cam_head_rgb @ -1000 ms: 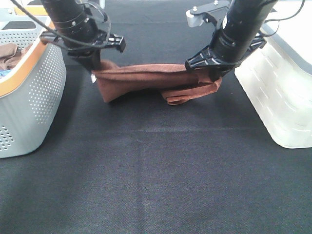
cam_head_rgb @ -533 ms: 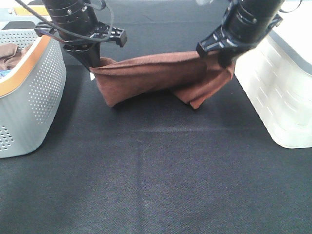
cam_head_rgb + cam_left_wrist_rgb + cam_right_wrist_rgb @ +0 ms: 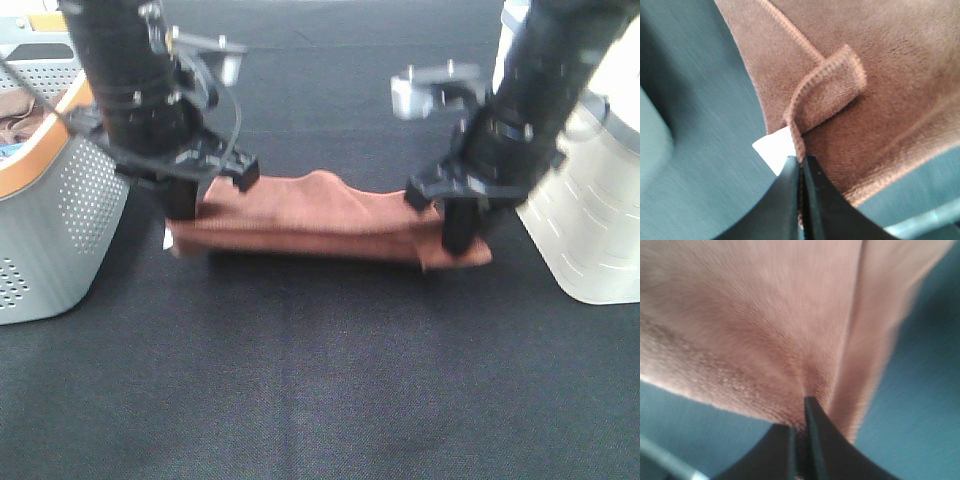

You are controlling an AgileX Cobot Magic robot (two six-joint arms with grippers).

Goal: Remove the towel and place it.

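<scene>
The reddish-brown towel (image 3: 320,218) is held stretched above the black table between my two arms. My left gripper (image 3: 180,215) is shut on its left corner, above the table. The left wrist view shows the stitched edge (image 3: 826,75) and the small white tag (image 3: 775,149) right at the closed fingertips (image 3: 801,162). My right gripper (image 3: 458,240) is shut on the towel's right end. The right wrist view shows the cloth (image 3: 755,325) pinched at the closed fingertips (image 3: 802,415).
A grey perforated basket (image 3: 70,215) with an orange rim stands at the left, with a bunched brown cloth (image 3: 22,108) inside. A white slotted basket (image 3: 590,215) stands at the right. Black tablecloth (image 3: 320,380) fills the front.
Both arms have come forward and down with the towel. The towel hung in the air between the grippers; now its near edge is still held in the air.
</scene>
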